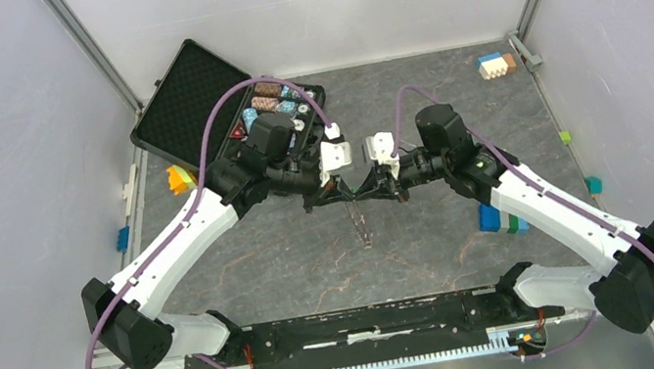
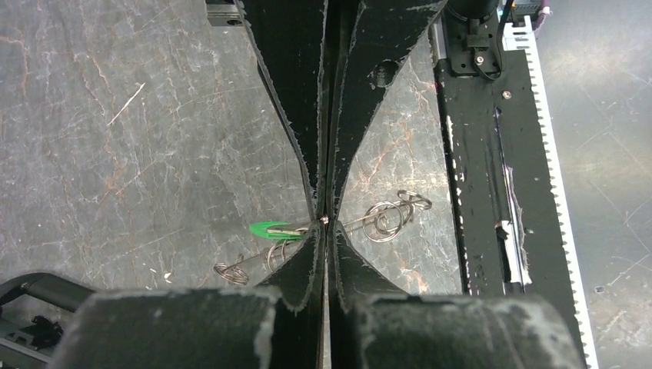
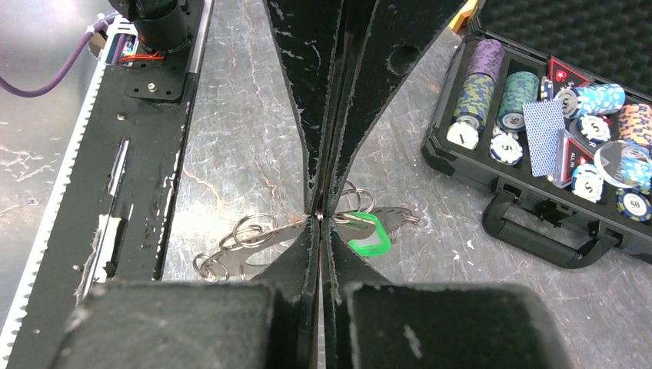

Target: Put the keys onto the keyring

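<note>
The left gripper (image 2: pixel 324 221) is pressed together on a thin metal part of the keys (image 3: pixel 254 250), between the green head (image 2: pixel 269 228) and the keyring (image 2: pixel 383 219). The right gripper (image 3: pixel 321 215) is likewise pinched on the bunch, just beside the green head. The bunch is held between the 2 grippers, near the open case (image 1: pixel 190 92), on its side toward the arm bases.

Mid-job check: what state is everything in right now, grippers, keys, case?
left gripper: shut on the keys
right gripper: shut on the keys
keys: bunched with small rings, pinched between both grippers
green-headed key: in the bunch; whether threaded, cannot tell
chip case: lid open, chips inside
</note>
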Controlling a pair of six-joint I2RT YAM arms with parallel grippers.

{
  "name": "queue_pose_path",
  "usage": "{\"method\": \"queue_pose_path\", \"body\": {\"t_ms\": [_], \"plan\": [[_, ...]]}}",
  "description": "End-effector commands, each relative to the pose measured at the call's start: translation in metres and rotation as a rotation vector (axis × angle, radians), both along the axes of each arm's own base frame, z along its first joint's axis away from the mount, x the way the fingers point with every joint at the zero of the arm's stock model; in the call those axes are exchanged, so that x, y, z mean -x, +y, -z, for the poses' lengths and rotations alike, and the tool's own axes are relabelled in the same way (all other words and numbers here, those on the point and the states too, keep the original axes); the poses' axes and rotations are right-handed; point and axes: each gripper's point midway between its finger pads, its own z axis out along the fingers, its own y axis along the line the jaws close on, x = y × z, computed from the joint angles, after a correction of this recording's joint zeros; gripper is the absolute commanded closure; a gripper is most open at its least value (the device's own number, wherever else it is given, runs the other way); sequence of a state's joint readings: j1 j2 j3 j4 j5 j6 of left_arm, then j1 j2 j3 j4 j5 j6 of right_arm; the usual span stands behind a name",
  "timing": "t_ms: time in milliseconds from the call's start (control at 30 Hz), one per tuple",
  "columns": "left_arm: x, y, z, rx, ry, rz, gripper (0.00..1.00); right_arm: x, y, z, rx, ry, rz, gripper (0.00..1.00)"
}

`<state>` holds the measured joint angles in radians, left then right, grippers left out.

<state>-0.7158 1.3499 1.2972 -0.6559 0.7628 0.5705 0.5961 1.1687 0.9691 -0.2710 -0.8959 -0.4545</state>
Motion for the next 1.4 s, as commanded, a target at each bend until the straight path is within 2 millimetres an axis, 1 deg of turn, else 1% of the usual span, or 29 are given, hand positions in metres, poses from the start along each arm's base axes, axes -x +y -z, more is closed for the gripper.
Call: {"method": "queue_pose_path", "body": {"t_ms": [0,133,233,300,467,533,667,767,900,1000,1200,1300,1367], "plan": [[-0.001,-0.007,-0.018,0.053,-0.074,0.036,0.95,-0.007,0.002,-0.03,-0.056,-0.121,0.017,1.0],[0.005,-0.007,-0.018,0.082,-0.089,0.074,0.66,-0.002,0.002,-0.038,-0.08,-0.128,0.002,1.0],[0.007,-0.007,-0.015,0.102,-0.098,0.087,0.56,0.001,0.002,-0.043,-0.099,-0.124,-0.002,1.0],[0.005,-0.005,-0.016,0.13,-0.121,0.078,0.52,0.004,0.001,-0.046,-0.11,-0.124,-0.005,1.0],[0.003,0.003,-0.015,0.188,-0.138,0.072,0.49,0.008,0.001,-0.053,-0.135,-0.11,-0.027,1.0],[0.002,0.007,-0.015,0.191,-0.173,0.081,0.48,0.009,0.002,-0.054,-0.142,-0.099,-0.035,1.0],[0.001,0.013,-0.006,0.166,-0.286,0.147,0.48,0.009,0.004,-0.054,-0.151,-0.073,-0.045,1.0],[-0.004,0.01,-0.002,0.159,-0.341,0.179,0.51,0.008,0.005,-0.052,-0.162,-0.048,-0.054,1.0],[-0.014,0.008,-0.001,0.14,-0.375,0.168,0.58,0.009,0.008,-0.054,-0.177,-0.017,-0.072,1.0],[-0.018,0.008,0.0,0.13,-0.386,0.152,0.66,0.008,0.008,-0.055,-0.178,-0.013,-0.074,1.0],[-0.022,0.007,0.005,0.152,-0.374,0.106,0.76,0.006,0.009,-0.056,-0.184,-0.01,-0.067,1.0],[-0.02,0.006,0.008,0.169,-0.35,0.086,0.8,0.003,0.007,-0.057,-0.183,-0.017,-0.049,1.0],[-0.016,0.004,0.007,0.19,-0.321,0.093,0.8,0.002,0.007,-0.058,-0.184,-0.024,-0.04,1.0]]}}
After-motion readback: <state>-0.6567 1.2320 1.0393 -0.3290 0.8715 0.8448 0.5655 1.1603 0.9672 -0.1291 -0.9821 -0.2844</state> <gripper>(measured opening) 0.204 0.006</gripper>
